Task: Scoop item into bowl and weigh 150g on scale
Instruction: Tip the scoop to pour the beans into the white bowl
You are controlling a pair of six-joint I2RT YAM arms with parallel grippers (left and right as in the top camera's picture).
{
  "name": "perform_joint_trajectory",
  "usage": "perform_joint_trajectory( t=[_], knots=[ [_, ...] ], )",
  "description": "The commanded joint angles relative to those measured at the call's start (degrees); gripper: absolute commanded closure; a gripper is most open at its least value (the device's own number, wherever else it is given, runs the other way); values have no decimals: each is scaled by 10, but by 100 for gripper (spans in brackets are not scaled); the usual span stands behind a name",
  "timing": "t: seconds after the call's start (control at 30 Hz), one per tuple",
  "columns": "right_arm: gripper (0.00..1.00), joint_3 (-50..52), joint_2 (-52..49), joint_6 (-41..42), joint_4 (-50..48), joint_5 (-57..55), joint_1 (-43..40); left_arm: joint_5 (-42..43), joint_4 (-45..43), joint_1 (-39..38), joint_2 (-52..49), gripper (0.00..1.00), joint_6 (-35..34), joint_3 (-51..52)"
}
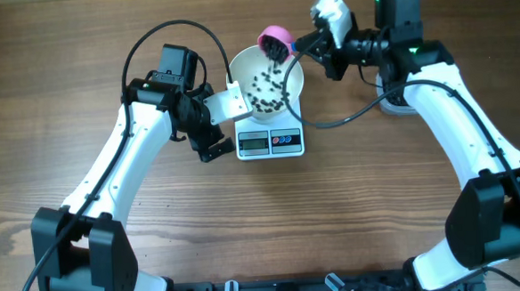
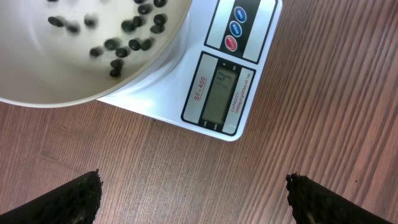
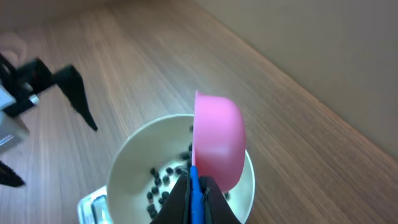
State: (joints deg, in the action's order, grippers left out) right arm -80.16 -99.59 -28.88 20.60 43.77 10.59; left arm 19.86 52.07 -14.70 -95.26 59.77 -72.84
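Note:
The white bowl [image 1: 243, 71] stands on the scale [image 1: 270, 142], with black beans [image 1: 266, 87] scattered in it. A pink scoop [image 1: 274, 40] hangs tipped over the bowl's far rim. My right gripper [image 1: 304, 45] is shut on its blue handle. In the right wrist view the scoop [image 3: 217, 140] stands on edge above the bowl [image 3: 124, 162] and the beans [image 3: 161, 183], with that gripper [image 3: 198, 199] clamped on the handle. My left gripper [image 1: 208, 135] is open beside the scale's left end. Its wrist view shows its fingers [image 2: 81, 199] wide apart over bare wood, and the scale's display [image 2: 224, 93] and the bowl [image 2: 62, 68] beyond them.
A black cable [image 1: 348, 119] loops from the right arm through the air over the bowl's right side. A white round object [image 1: 396, 103] lies partly under the right arm. Bare wood surrounds the scale on the near side.

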Motion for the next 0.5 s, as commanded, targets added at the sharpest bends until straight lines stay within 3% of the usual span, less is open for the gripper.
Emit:
perform_joint_trajectory(
  t=[0.0, 0.17, 0.47],
  knots=[
    [96, -6, 15, -67, 7, -78, 31, 14, 0, 1, -2, 0, 11, -2],
    [96, -6, 15, -145, 7, -156, 67, 14, 0, 1, -2, 0, 11, -2],
    [96, -6, 21, -150, -15, -163, 72, 14, 0, 1, -2, 0, 11, -2]
  ],
)
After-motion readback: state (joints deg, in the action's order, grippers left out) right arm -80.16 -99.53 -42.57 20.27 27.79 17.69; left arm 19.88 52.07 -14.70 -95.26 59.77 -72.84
